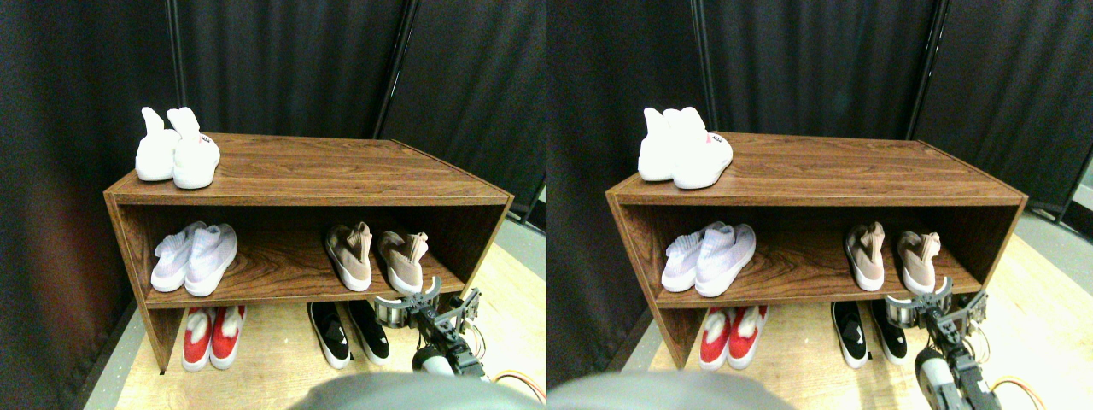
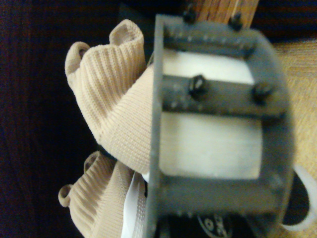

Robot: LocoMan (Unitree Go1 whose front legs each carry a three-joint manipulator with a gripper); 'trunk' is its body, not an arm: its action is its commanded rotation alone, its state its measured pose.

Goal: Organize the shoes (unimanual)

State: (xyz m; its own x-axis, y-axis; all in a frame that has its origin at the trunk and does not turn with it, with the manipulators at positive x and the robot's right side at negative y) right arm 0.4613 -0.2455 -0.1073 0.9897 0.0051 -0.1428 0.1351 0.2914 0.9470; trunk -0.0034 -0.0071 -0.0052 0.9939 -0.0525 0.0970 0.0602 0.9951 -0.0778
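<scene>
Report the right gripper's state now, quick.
Right gripper: right at the heel of the nearer beige-tan shoe on the middle shelf; open or shut cannot be told.

Right manipulator reaching up from lower right, gripper raised, wrist level, fingers pointing forward

shoes on middle shelf right, gripper before them

The shoes are beige-tan ribbed knit with white soles. Another pair is pale lilac-white, a third all white. Below are a red-and-white pair and a black-and-white pair. The shelf is dark brown woodgrain.
</scene>
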